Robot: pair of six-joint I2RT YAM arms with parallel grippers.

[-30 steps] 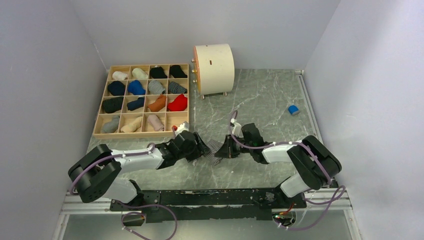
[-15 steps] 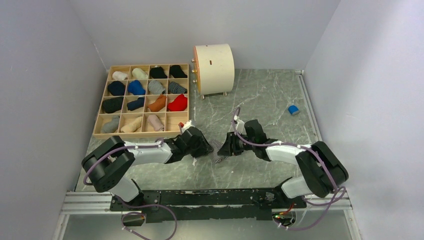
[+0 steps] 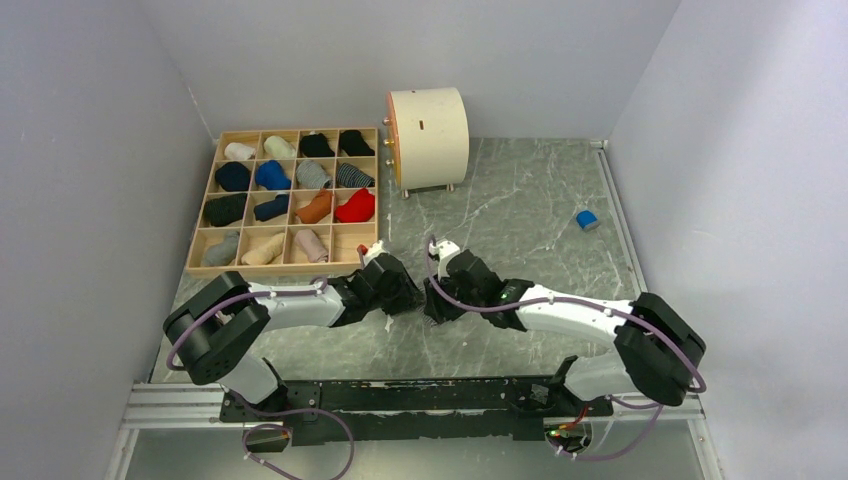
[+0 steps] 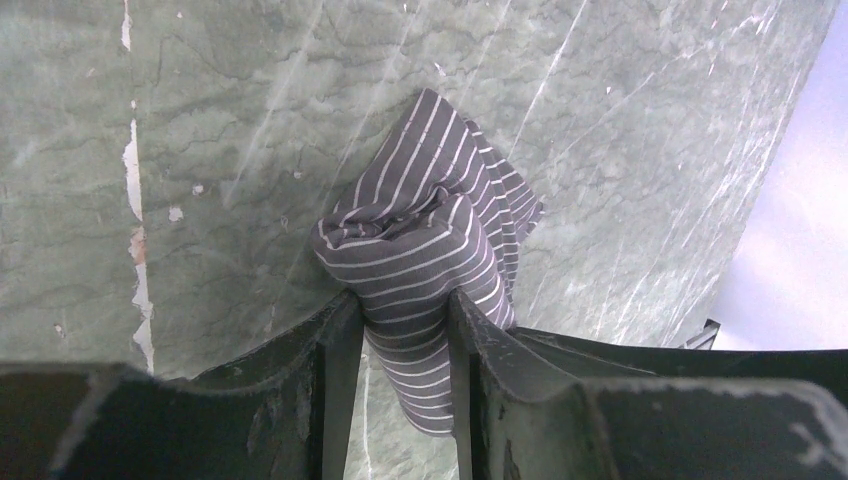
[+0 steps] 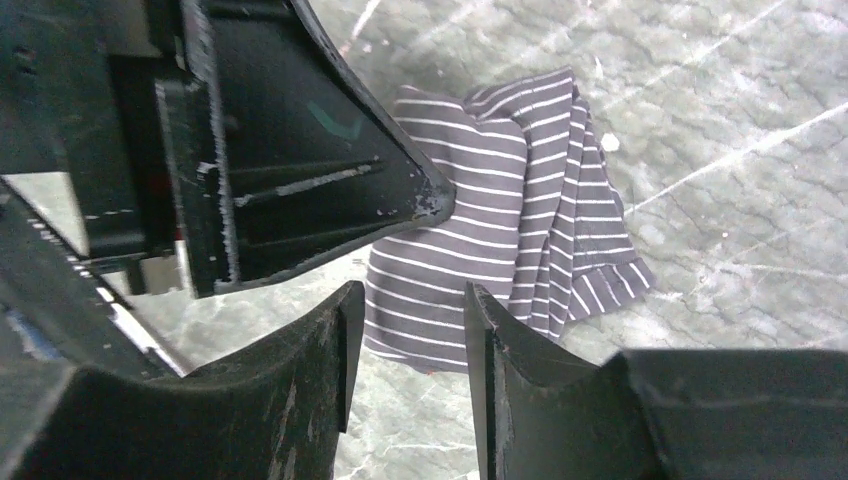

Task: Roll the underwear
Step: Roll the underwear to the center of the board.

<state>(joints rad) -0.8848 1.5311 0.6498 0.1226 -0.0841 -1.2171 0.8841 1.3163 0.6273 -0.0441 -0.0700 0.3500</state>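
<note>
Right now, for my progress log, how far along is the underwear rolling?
Done: rolled cloths already fill most of the tray. In hand: the left claw pinches the grey striped underwear, bunched, not yet a roll; the right claw is open at its edge. Left: rolling it tight.

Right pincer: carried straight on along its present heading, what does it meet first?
The grey striped underwear, lying just ahead of the right pincer, its near edge nearly between the jaws. The left pincer, gripping that cloth, stands slightly off-line, though depth is unclear.
</note>
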